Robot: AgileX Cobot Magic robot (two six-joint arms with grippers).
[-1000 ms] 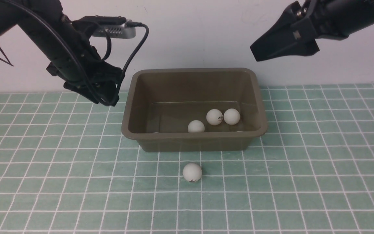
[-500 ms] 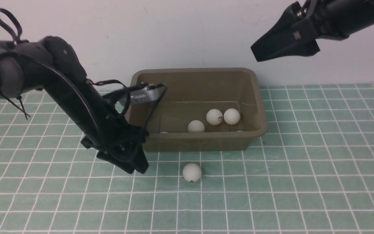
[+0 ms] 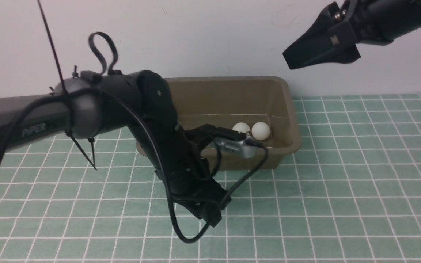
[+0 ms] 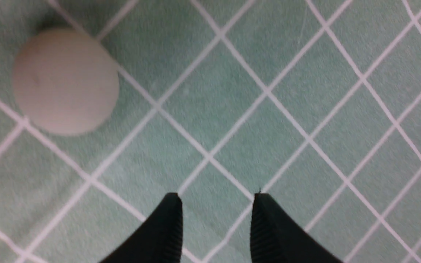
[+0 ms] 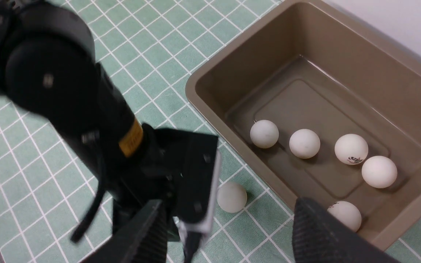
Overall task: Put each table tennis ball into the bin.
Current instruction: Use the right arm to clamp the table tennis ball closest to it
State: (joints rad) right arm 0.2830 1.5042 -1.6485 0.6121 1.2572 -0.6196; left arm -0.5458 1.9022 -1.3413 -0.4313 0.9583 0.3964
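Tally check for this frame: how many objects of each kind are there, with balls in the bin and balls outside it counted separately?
Bin: 1
Table tennis balls inside it: 5
Table tennis ball outside it: 1
Total: 7

Left arm [image 3: 152, 109]: matte black, one grey joint [image 3: 80, 113], white "PiPER" lettering [image 3: 34, 130], a yellow label [image 5: 132, 137], looped black cables [image 3: 188, 241], zip ties [image 3: 68, 113], a silver camera [image 3: 236, 147]. Right arm [image 3: 342, 36], upper right of frame: black, angular.
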